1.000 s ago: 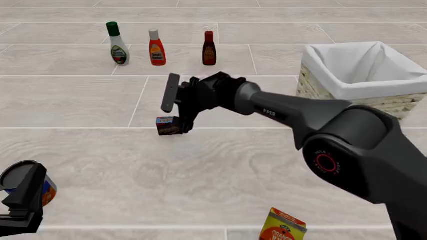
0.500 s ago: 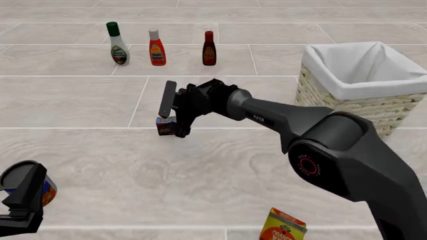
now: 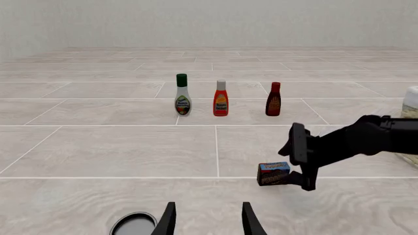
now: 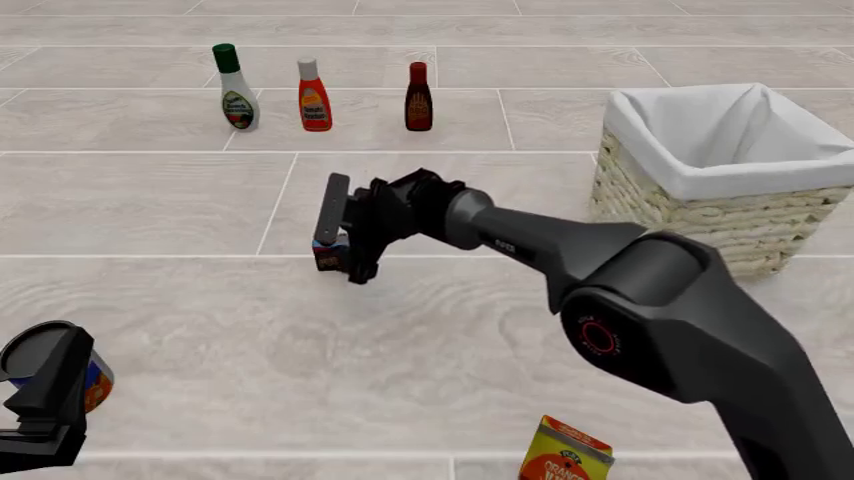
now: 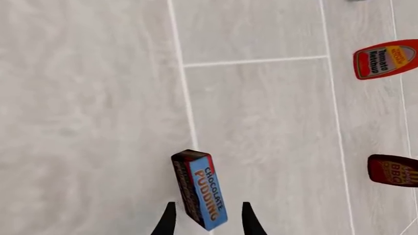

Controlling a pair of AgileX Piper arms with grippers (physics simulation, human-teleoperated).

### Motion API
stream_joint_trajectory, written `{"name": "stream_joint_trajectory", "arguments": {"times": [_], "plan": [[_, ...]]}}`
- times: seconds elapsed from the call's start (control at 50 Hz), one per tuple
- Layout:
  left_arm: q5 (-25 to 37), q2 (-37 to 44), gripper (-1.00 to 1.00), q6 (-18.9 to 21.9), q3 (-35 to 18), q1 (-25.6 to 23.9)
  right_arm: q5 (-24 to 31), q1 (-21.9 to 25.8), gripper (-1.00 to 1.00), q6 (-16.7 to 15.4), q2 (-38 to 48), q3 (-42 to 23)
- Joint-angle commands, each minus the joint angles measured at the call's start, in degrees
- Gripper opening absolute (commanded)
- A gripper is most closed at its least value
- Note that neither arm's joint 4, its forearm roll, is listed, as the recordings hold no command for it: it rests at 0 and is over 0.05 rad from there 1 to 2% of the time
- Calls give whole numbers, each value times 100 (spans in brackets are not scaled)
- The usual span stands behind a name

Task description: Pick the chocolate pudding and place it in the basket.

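Pudding box (image 4: 330, 252) flat, basket (image 4: 721, 205) apart

chocolate pudding (image 5: 199, 188): "CHOCOLATE PUDDING" on blue top | red bottle (image 5: 386, 59): "tomato ketchup" | dark brown bottle (image 5: 394, 170): "BBQ" | orange carton (image 4: 566, 455): "ORANGE", at near table edge

The small dark brown chocolate pudding box (image 4: 330, 254) lies mid-floor between my right gripper's (image 4: 342, 232) spread fingers. Three bottles (image 4: 311, 94) line the far edge; the square wicker basket (image 4: 694, 215) sits right, my left gripper (image 4: 40, 400) near-left.
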Motion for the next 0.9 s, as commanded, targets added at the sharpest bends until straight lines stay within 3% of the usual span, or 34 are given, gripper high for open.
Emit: {"name": "stream_joint_trajectory", "arguments": {"times": [0.02,0.82,0.84,0.9], "plan": [[-2,-9,100,1,10,-2,77,-43,100,-12,157,-141],[-2,-9,100,1,10,-1,182,-69,100,-13,431,-408],[-3,-10,100,2,10,-2,185,-74,-100,-23,435,-416],[-2,-9,100,0,10,-2,187,-78,-100,-16,420,-422]]}}
